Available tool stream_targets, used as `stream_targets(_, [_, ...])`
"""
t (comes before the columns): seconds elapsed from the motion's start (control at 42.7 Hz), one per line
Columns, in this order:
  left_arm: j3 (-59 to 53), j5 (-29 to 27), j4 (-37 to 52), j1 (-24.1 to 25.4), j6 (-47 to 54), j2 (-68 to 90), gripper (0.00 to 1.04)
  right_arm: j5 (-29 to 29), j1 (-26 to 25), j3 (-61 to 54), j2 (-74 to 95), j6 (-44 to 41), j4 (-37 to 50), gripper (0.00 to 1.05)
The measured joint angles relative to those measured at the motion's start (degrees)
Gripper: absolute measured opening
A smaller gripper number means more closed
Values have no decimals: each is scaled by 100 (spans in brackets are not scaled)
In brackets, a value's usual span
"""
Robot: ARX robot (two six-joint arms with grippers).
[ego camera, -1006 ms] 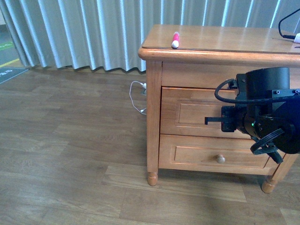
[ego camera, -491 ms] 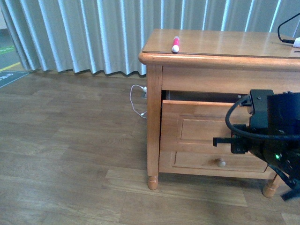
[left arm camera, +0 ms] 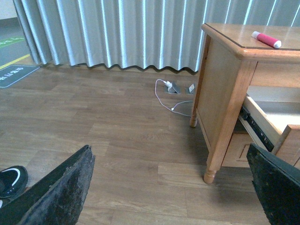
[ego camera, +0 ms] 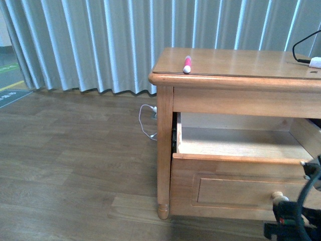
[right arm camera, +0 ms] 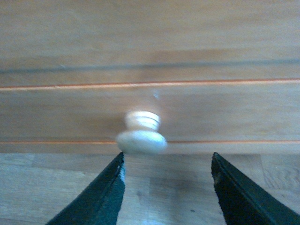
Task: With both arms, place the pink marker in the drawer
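Drawer (ego camera: 235,158) pulled out at lower right, pink marker (ego camera: 187,64) laid on cabinet (ego camera: 241,57) top, upper centre, left gripper (left arm camera: 168,187) spread wide, right gripper (right arm camera: 166,187) parted, knob (right arm camera: 140,133) unclasped.

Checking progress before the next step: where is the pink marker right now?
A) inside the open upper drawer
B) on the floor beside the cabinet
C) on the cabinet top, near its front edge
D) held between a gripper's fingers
C: the pink marker lies on the cabinet top near the front edge, above the pulled-out drawer, and no fingers touch it.
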Motion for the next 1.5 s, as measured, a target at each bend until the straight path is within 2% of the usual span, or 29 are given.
stream_targets(0.14, [0, 0, 0, 0, 0, 0, 98, -44, -42, -623, -1272, 79, -509, 85])
stream_targets(0.234, [0, 0, 0, 0, 0, 0, 98, -210, -57, -905, -2391, 94, -1217, 98])
stream_targets(0.351, [0, 0, 0, 0, 0, 0, 98, -424, -168, -1082, -3790, 83, -2317, 95])
stream_targets(0.421, [0, 0, 0, 0, 0, 0, 98, -603, -376, -1110, -5082, 109, -3394, 96])
stream_targets(0.468, [0, 0, 0, 0, 0, 0, 98, -697, -450, -1110, -5480, 131, -3735, 96])
stream_targets(0.585, [0, 2, 0, 0, 0, 0, 98, -1062, -745, -1025, -7097, 208, -5261, 96])
stream_targets(0.679, [0, 0, 0, 0, 0, 0, 98, -1266, -841, -859, -7897, 205, -6017, 96])
stream_targets(0.796, [0, 0, 0, 0, 0, 0, 98, -1257, -758, -756, -8192, 258, -6367, 96])
stream_targets(1.053, [0, 0, 0, 0, 0, 0, 98, -1252, -695, -756, -8214, 289, -6415, 96])
stream_targets(1.076, [9, -133, -20, -39, -9, 22, 98, -1252, -695, -756, -8214, 289, -6417, 96])
stream_targets(1.123, [57, -874, -197, -297, -48, 179, 98, -1252, -695, -756, -8214, 289, -6417, 96])
stream_targets(1.17, [116, -1639, -267, -658, -103, 505, 98, -1252, -695, -756, -8214, 289, -6417, 96])
stream_targets(1.24, [262, -2492, -293, -1222, -181, 1130, 98, -1255, -695, -756, -8214, 291, -6417, 96])
stream_targets(1.31, [533, -2946, 190, -1722, -179, 1884, 98, -1252, -691, -756, -8214, 291, -6417, 96])
stream_targets(1.381, [1119, -2844, 986, -1849, -138, 2990, 98, -1250, -691, -756, -8214, 289, -6417, 96])
stream_targets(1.498, [2114, -2212, 2275, -1849, 35, 4892, 98, -1248, -691, -756, -8214, 291, -6417, 96])
